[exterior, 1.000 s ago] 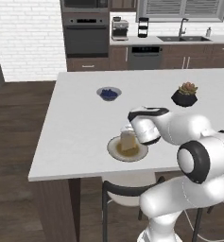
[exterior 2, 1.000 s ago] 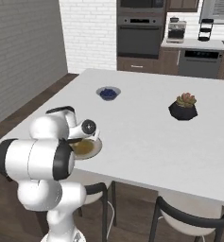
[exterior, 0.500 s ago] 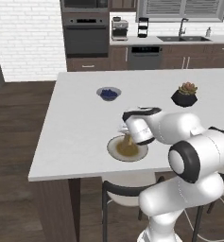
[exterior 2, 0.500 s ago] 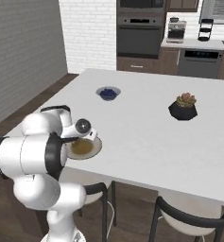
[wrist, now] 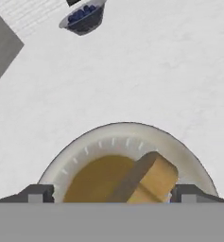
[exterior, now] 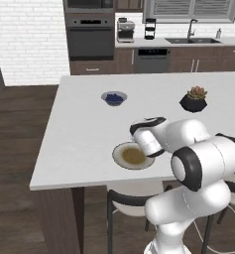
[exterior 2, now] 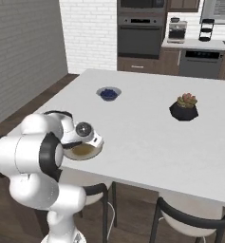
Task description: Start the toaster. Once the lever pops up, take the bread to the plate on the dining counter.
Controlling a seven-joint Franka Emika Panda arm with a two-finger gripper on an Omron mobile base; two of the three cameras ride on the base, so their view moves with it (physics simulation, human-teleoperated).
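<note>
Claw (wrist: pixel 112 193) is low over the plate, its two dark finger tips (wrist: pixel 37 194) spread wide at either side of the hand view, clear of everything. Nothing gripped.

Between the tips: thin pale tan bread slice with darker crust edge (wrist: pixel 149 180), tilted, lower edge down on the round shallow plate with olive-brown centre and pale rim (wrist: pixel 114 137). Can't tell whether it leans on a finger tip or just rests on the plate.

The plate sits near the front edge of the large white slab surface on a dark wood base (exterior: pixel 84 129), the dining counter. In the left base view the plate (exterior: pixel 120 155) is slightly hidden by the white wrist.

Further out on the same surface: small blue bowl (exterior: pixel 114 98), well apart from the plate, and a small plant in a dark faceted pot (exterior: pixel 193 100) on the far right side. Oven and dark cabinets along the back wall.

Step in hand, my read: release of the bread onto the plate, last part of the task. Toaster part looks done, since the bread is here.

Next move calls for a straight lift away from the plate, finger tips kept wide so they don't drag the tilted slice off the rim.
</note>
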